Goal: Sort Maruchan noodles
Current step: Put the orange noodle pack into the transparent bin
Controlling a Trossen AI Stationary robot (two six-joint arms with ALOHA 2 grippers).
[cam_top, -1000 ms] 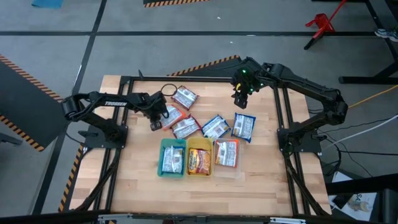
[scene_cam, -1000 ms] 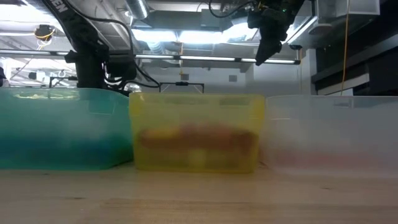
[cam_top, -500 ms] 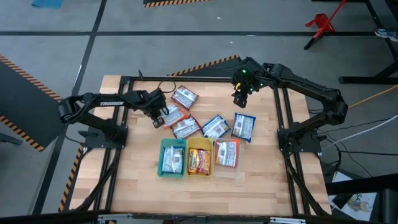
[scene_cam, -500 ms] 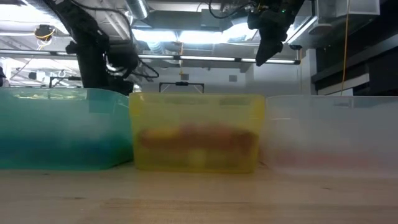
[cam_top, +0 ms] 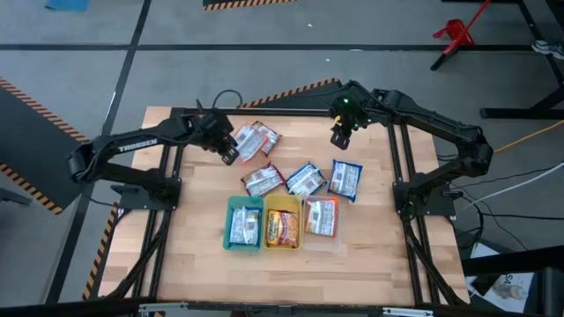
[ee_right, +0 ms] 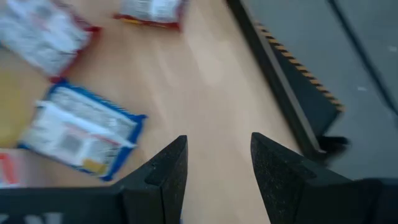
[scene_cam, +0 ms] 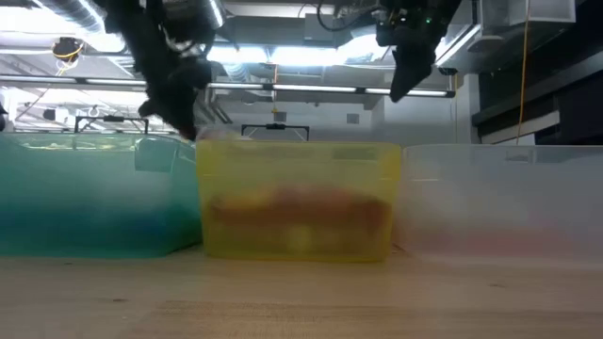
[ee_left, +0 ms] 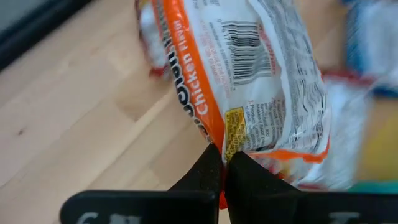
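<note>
We see the left gripper (ee_left: 222,163) pinched tight on the corner of an orange-and-white packet (ee_left: 249,87), which hangs from its fingertips above the table (cam_top: 370,264); the packet's far end is cut off in the left wrist view. The right gripper (ee_right: 214,163) hovers with fingers apart, grasping nothing, a blue-and-white packet (ee_right: 78,134) lying ahead of it. Through the low view's trays (scene_cam: 297,202), contents blur.
</note>
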